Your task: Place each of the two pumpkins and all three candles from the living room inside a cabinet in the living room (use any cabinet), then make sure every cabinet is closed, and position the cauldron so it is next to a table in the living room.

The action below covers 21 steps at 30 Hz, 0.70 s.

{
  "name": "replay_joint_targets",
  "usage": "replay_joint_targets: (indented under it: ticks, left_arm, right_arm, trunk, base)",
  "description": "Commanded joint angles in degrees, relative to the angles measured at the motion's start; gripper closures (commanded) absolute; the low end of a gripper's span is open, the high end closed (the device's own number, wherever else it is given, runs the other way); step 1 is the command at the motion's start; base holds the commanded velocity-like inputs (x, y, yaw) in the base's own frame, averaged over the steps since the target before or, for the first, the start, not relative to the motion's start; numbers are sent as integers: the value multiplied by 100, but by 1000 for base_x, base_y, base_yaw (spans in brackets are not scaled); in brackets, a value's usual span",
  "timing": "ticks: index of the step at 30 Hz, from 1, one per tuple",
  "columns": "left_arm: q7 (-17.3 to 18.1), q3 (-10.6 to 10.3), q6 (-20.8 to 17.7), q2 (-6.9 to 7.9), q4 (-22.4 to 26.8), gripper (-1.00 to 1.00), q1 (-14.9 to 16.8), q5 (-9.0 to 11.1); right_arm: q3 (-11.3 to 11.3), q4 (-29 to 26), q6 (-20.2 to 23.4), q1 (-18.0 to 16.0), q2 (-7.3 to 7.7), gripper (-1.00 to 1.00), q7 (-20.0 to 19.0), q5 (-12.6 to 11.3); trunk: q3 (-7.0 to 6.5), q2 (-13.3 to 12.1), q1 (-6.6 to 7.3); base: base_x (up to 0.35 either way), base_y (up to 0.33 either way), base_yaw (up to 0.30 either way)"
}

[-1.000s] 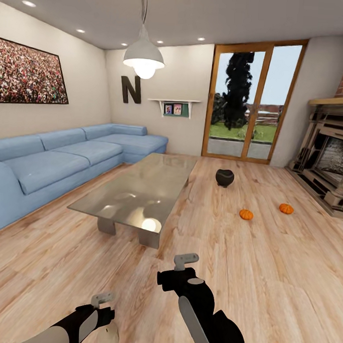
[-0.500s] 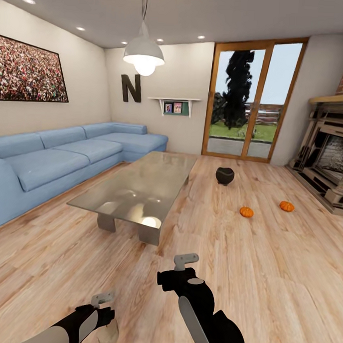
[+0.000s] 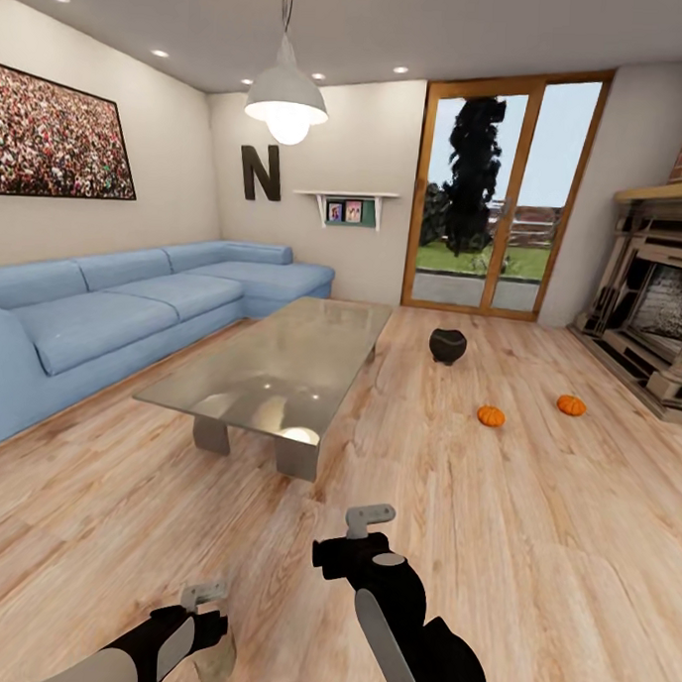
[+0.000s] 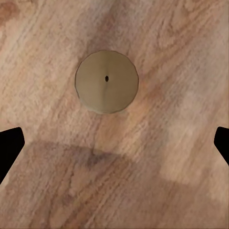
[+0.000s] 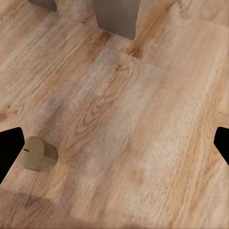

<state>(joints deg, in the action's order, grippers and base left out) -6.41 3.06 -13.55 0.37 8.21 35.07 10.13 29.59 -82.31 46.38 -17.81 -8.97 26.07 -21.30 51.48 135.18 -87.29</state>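
A stubby pale candle point(image 4: 107, 82) stands upright on the plank floor point(image 3: 530, 548), its round top marked by a small dark wick spot; in the head view it sits right beneath the left gripper point(image 3: 203, 595), untouched. The left fingers point(image 4: 9, 145) are spread wide with the candle below them but not gripped. The right wrist view catches the same candle point(image 5: 38, 153) from the side, a short cylinder, well short of the table's legs.

One candle can be counted, two pumpkins, one cauldron. The pumpkins point(image 3: 491, 416) point(image 3: 570, 405) are bright orange and ribbed, lying apart on the floor off the table's right side. The black round-bellied cauldron point(image 3: 447, 346) sits near the table's point(image 3: 280, 368) far right corner, not touching it.

The right gripper point(image 3: 370, 519) hangs over bare floor, fingers parted, empty.

A large dark letter "N" point(image 3: 260, 173) hangs on the far wall. A blue sofa point(image 3: 103, 331) flanks the table's left edge.
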Motion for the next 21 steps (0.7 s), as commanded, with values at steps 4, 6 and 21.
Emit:
replay_joint_targets:
  ticks: [4,6,21]
  left_arm:
    - [-18,28,-34,-5,14,-100,0,33]
    - [-18,28,-34,-5,14,-100,0,33]
    - [-18,28,-34,-8,14,-100,0,33]
  right_arm:
    - [4,-4,11,-4,1,-100,58,-59]
    - [3,-4,11,-5,1,-100,59,-59]
    - [10,-4,11,-5,1,-100,57,-59]
  trunk:
    - [78,164,-87]
    - [114,245,-131]
    - [387,807,-441]
  base:
    - [0,0,0]
    - [0,0,0]
    - [0,0,0]
